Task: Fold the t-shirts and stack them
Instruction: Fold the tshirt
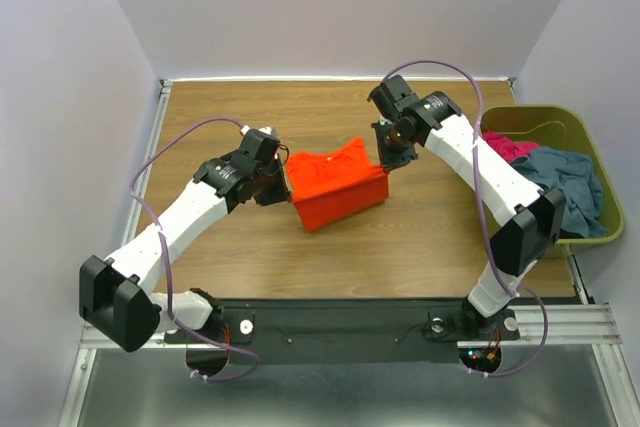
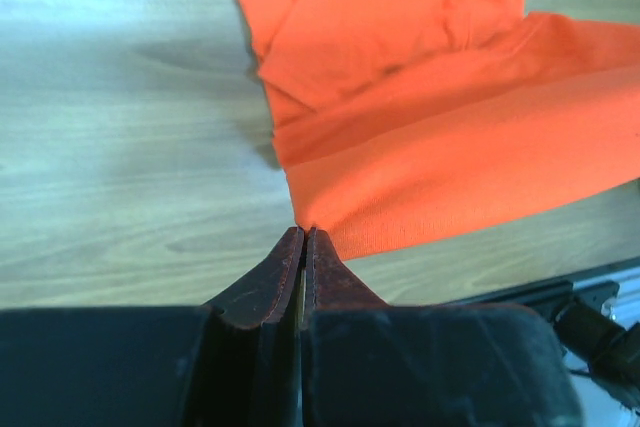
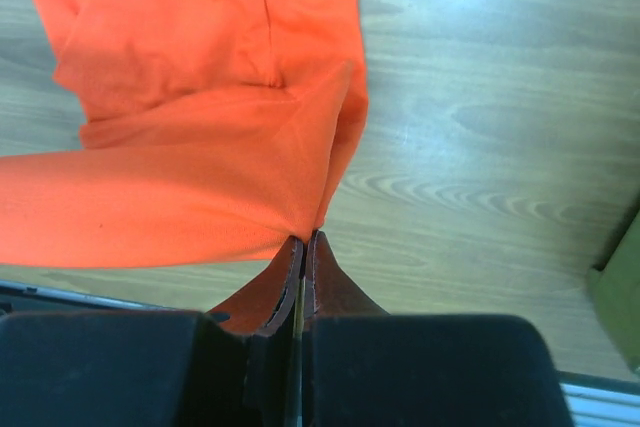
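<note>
Both end effectors [image 2: 303,237] [image 3: 303,239] pinch opposite corners of the orange t-shirt [image 1: 335,185].

No text, label, brand, number or sign could be read in any of the views.
</note>
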Tool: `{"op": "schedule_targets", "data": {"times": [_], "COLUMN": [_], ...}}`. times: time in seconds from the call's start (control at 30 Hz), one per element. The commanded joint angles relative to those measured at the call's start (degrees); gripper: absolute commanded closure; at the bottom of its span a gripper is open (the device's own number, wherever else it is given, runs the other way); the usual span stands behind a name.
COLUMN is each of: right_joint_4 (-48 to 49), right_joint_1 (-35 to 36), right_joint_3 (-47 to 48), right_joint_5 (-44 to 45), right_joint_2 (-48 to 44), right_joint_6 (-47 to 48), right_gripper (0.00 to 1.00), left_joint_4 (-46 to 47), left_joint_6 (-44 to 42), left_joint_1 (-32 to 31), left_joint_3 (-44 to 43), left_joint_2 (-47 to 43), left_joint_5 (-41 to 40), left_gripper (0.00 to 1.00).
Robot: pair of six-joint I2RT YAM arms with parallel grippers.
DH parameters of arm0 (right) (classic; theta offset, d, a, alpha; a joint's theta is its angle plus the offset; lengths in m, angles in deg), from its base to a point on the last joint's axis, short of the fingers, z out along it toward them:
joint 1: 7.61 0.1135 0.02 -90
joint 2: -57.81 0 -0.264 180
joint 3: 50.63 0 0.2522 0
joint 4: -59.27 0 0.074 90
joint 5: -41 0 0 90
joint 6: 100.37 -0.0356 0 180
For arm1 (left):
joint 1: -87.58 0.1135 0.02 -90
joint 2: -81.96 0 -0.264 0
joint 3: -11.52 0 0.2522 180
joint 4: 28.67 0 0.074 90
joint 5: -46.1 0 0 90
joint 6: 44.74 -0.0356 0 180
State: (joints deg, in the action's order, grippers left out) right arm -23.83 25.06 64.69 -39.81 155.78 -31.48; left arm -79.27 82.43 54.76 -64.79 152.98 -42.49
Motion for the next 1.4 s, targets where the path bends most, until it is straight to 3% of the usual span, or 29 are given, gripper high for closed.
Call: {"op": "schedule_targets", "data": {"times": [0.0, 0.57, 1.07, 1.37], "right_joint_4": [0.3, 3.5, 15.5, 20.3], "right_joint_1": [-1.5, -4.5, -5.1, -5.7], "right_joint_3": [4.6, 21.0, 20.9, 15.6], "right_joint_5": [3.6, 3.1, 5.6, 8.7], "right_joint_2": [2.5, 17.2, 25.7, 25.9], "right_joint_6": [3.2, 7.7, 11.5, 10.6], "right_gripper": [0.99, 0.99, 0.99, 0.99], "left_joint_4": [0.4, 5.0, 11.0, 15.4], "left_joint_6": [-4.4, -8.2, -9.0, -11.0], "left_joint_1": [2.4, 6.7, 10.3, 10.7], "left_joint_3": [-2.8, -7.6, -7.4, -8.9], "left_joint_2": [1.6, 11.7, 19.5, 22.1], "left_joint_5": [-1.7, -2.8, -3.2, -3.4], "left_gripper": [1.00, 1.00, 1.00, 1.00]}}
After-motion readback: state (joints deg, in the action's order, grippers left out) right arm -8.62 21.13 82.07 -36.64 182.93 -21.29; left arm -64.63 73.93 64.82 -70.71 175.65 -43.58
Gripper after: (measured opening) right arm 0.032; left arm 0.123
